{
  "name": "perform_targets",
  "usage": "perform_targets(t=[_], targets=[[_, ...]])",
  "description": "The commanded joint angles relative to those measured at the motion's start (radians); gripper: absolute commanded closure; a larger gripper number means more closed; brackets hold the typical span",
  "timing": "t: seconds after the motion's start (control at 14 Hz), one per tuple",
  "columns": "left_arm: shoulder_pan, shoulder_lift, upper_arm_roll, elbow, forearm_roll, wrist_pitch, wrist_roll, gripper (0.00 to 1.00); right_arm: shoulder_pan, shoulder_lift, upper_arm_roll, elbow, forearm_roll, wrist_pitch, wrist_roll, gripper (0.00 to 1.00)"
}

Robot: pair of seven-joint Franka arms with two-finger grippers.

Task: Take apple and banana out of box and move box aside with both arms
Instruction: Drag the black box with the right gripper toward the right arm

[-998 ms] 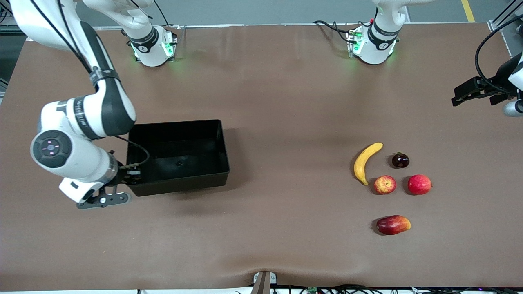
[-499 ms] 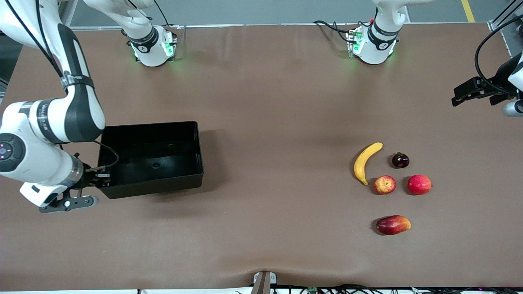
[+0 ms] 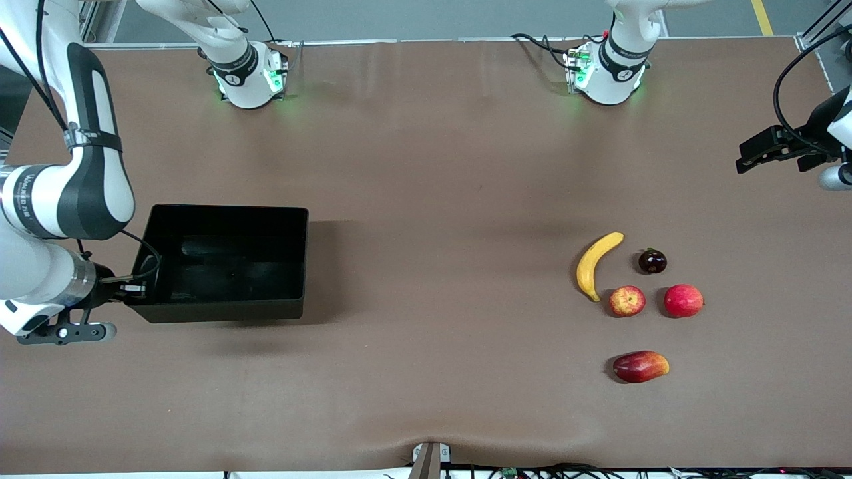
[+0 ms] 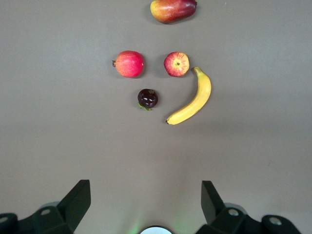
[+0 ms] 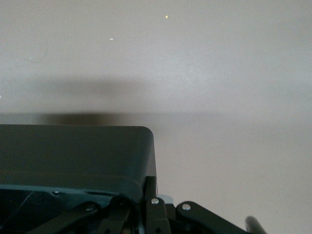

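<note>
Your right gripper (image 3: pixel 130 291) is clamped on the end wall of the glossy black rectangular plastic bin (image 3: pixel 223 266); your left gripper (image 4: pixel 145 204) hangs spread wide above the table. No writing is readable.

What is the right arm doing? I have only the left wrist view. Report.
Observer: The right fingers are shut on an end wall of the black box, over the right arm's end of the table.
Operator: Tell me what the box holds.
Observer: Nothing. Its inside is bare.
Operator: Now place my left arm on the table for me.
Observer: The left fingers hang open over the left arm's end of the table, with no fruit under them.
</note>
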Motion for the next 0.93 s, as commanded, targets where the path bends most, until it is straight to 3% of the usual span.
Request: perform_targets(t=[0.0, 0.86], targets=[[0.000, 0.000, -0.002, 0.001, -0.008, 0.003, 0.010, 0.00, -0.023, -0.033, -0.021, -0.047, 0.068, 0.010, -0.068, 1.00], [-0.004, 0.005, -0.003, 0.001, -0.008, 0.003, 0.010, 0.00, -0.083, 0.021, -0.036, -0.071, 0.074, 0.041, -0.101, 1.00]])
